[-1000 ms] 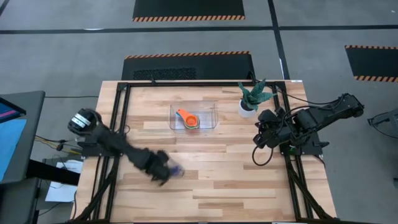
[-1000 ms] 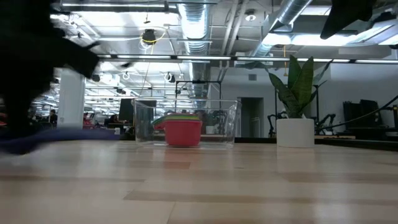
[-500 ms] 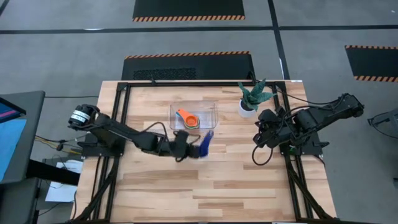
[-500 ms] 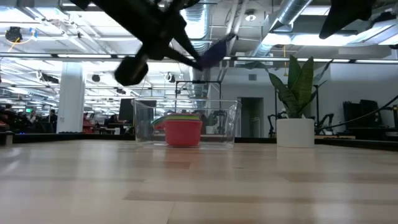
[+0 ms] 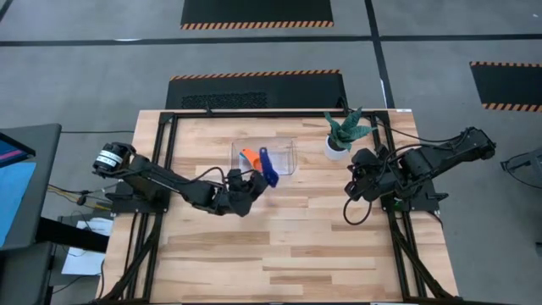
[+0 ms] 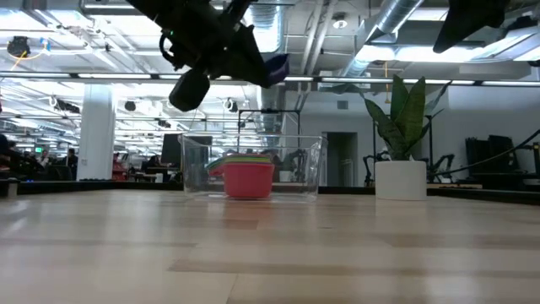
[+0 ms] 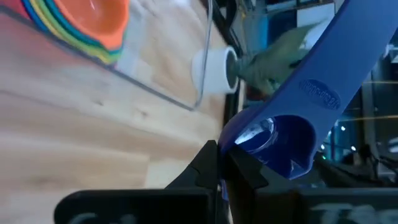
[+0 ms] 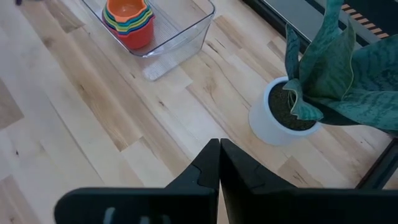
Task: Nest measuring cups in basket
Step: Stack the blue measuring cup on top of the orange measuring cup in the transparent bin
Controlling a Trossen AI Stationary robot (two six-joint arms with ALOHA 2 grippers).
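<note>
cups [image 8: 128,22] sit nested, orange on top and red lowest, inside the clear basket [image 5: 286,149] at the desk's far middle. one dark blue cup [image 5: 268,168] hangs in the air above the basket's near edge, pinched by the left tool [image 5: 254,180], whose fingers are closed on its bowl, handle pointing away. right tool [image 8: 219,163], fingers together and empty, waits at the right side near the white plant pot [image 5: 337,147]. wooden desk [image 5: 322,254] lies bare nearer.
</note>
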